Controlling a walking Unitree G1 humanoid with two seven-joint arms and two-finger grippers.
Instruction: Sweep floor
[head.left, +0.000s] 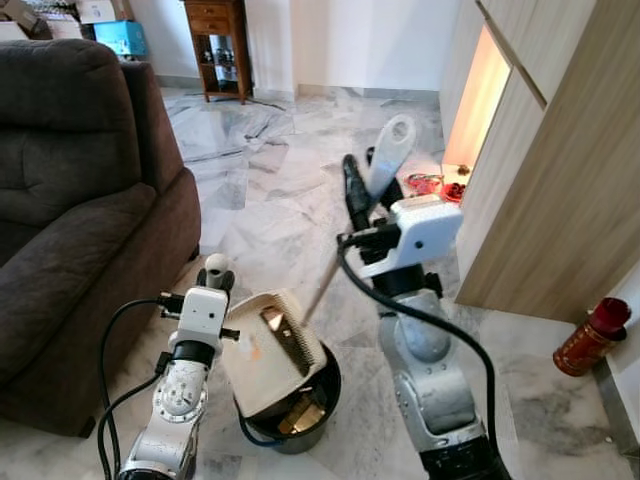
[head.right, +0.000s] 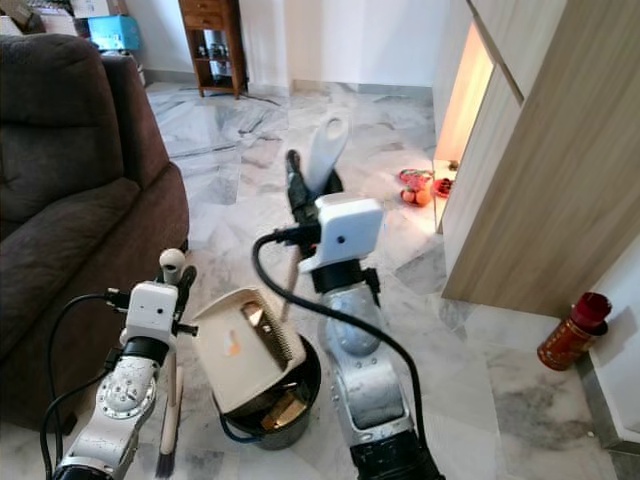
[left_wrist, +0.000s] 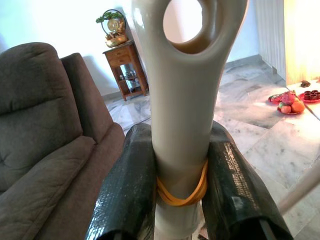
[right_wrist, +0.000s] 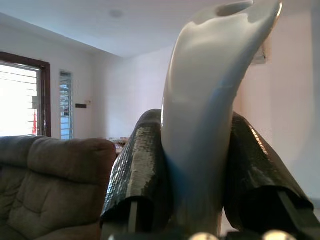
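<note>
The right gripper tips the cream plastic dustpan (head.left: 268, 348) over the black round bin (head.left: 312, 400) while both grippers squeeze handles tight; dirt could spill past the rim.

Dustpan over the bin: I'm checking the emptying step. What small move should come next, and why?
Probably tip the dustpan slightly steeper with the right claw: it already leans mouth-down over the black bin, so more tilt should clear it. The left claw holds the broom aside.
</note>
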